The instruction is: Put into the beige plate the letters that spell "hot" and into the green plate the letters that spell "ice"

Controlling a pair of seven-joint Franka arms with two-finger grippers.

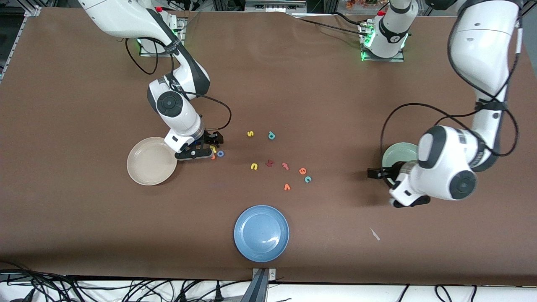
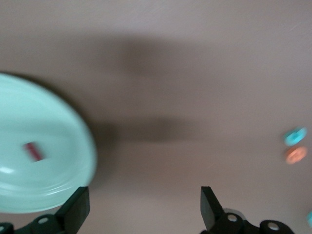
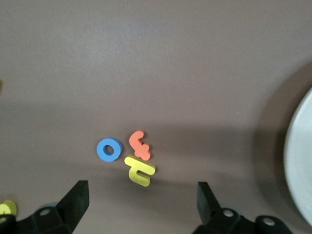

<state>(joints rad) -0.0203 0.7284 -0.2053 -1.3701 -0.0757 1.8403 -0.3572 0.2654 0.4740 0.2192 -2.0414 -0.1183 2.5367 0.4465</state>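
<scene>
Letters (image 1: 216,153) — 3 by beige plate (image 1: 144,174)

You see a big brown table (image 1: 293,84) filling most of the view. Black cables (image 1: 126,289) lie along its near edge. Metal frame bars (image 1: 268,5) stand at the top.

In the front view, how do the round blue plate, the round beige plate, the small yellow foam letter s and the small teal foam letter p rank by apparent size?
1. The round blue plate looks largest, though it lies nearest the camera.
2. The round beige plate.
3. The yellow foam s and teal foam p look alike; no ranking.
</scene>
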